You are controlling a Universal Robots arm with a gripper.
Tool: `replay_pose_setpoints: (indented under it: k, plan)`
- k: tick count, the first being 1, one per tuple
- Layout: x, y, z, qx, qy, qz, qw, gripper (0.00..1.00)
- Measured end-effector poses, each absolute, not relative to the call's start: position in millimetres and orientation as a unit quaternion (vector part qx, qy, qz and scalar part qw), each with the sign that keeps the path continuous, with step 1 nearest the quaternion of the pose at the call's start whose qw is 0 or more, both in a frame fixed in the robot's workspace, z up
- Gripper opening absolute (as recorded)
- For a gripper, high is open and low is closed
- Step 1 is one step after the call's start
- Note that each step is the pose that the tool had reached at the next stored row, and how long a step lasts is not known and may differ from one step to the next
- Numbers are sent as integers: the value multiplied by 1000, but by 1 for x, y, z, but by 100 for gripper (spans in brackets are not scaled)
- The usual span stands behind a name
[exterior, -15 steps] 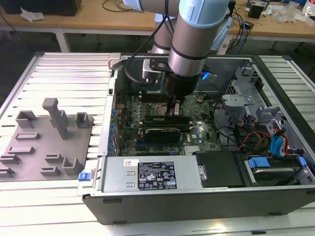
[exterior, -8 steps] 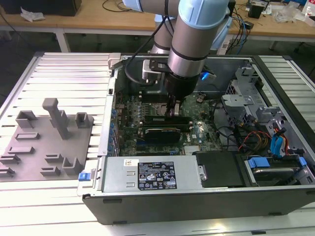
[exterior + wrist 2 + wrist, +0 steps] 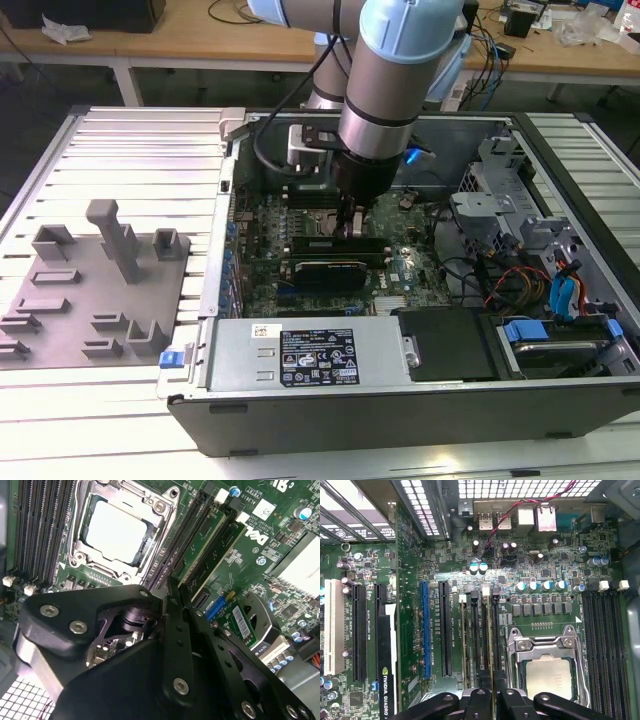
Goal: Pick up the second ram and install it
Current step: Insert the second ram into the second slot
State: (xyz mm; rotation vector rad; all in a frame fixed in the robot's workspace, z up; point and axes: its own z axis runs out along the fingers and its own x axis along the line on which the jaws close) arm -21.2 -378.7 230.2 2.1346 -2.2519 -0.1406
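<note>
In the exterior view the black metal gripper (image 3: 352,222) stands in the open case (image 3: 400,415), at 12 o'clock from a white printed label (image 3: 318,357) on the silver box. In the first wrist view its fingers (image 3: 480,702) clench the thin ram (image 3: 492,645), edge-on over the long black slots beside the square silver processor (image 3: 549,677).

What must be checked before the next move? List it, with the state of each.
1. Gripper above the memory slots, beside the processor: ok.
2. Memory stick in line with its slot: ok.
3. Stick pressed fully home: cannot tell.
4. White latch at the slot's end closed: cannot tell.
5. Case cables apart from the arm: ok.
</note>
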Motion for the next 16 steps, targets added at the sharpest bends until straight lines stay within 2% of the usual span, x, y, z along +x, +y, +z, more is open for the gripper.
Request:
replay_pose_setpoints:
  k: [16]
  plan:
    - [-19, -379, 227, 689, -723, -45, 18, 14]
